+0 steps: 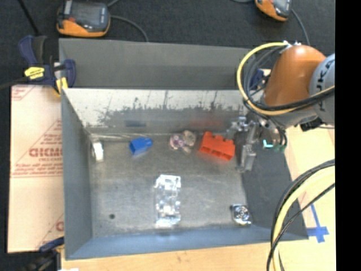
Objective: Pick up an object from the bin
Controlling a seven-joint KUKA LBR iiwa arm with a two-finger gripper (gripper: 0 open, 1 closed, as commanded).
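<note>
A grey metal bin (158, 66) seen from above, where the robot's fingers (247, 154), open or closed cannot be told, hang at the far right just beside a red plastic building brick (217, 145), with a crumpled clear wrapper (167, 201) lying nearer.

The grey metal bin (124, 188) carries six loose things on its scuffed floor. Along the far side, from left to right, lie a small white roll (97, 150), a blue plastic piece (140, 145), a pale mottled round lump (182, 140) and an orange-red plastic block (217, 145) just beside that lump. Nearer the front lie a crinkled clear plastic wrapper (168, 201) in the middle and a small shiny silver thing (241, 214) in the right corner, well apart from each other.
</note>
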